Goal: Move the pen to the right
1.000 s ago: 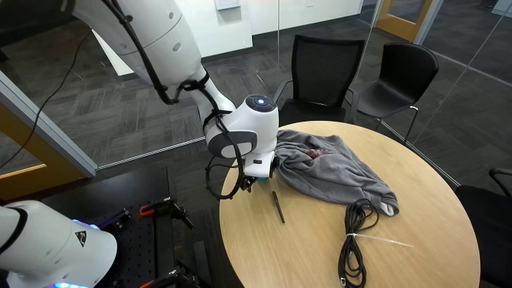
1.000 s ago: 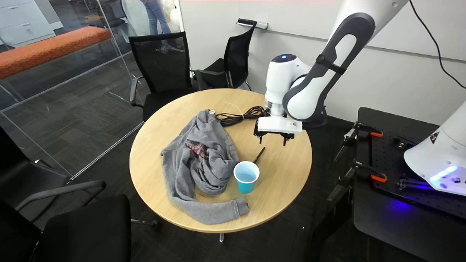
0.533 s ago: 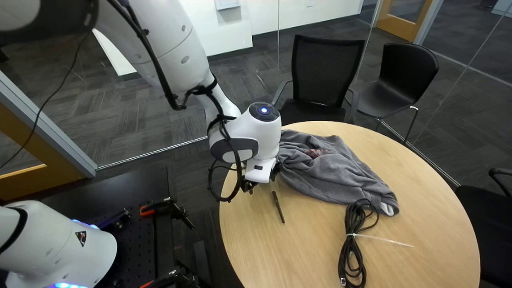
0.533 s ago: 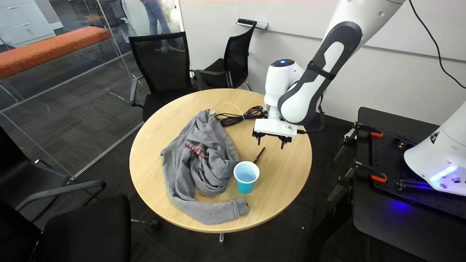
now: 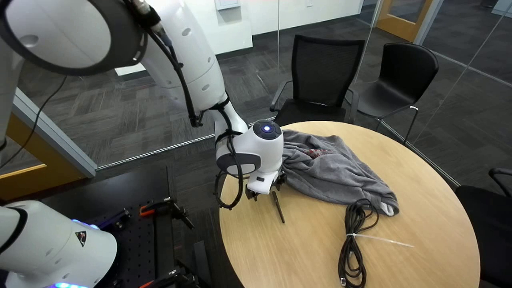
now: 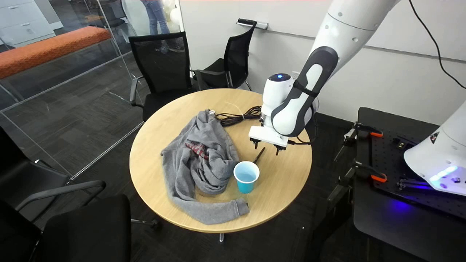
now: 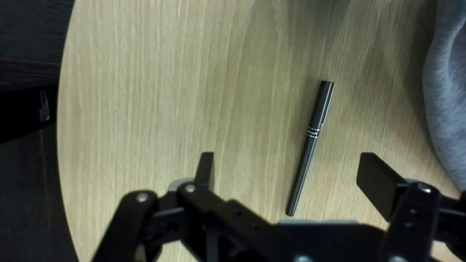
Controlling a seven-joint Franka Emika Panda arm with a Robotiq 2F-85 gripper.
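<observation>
The pen (image 7: 308, 151), thin and dark with a silver band, lies flat on the round wooden table (image 5: 316, 240). It also shows in both exterior views (image 5: 279, 207) (image 6: 259, 155). My gripper (image 7: 287, 157) is open and empty, pointing down above the table. In the wrist view the pen's lower half lies between the two spread fingers (image 7: 206, 169), touching neither and a little nearer the right-hand one. In the exterior views the gripper (image 5: 267, 193) (image 6: 267, 150) hangs close over one end of the pen. The exact height of the fingertips above the table cannot be told.
A blue cup (image 6: 246, 183) stands just beyond one end of the pen. A grey cloth (image 5: 332, 172) is heaped beside them; its edge shows in the wrist view (image 7: 447, 91). A black looped cable (image 5: 354, 248) lies on the table. The table's edge (image 7: 62, 109) curves nearby.
My arm has come down and reached further over the table, bringing the open gripper lower and nearer the pen. The pen, cup, cloth and cable have not moved.
</observation>
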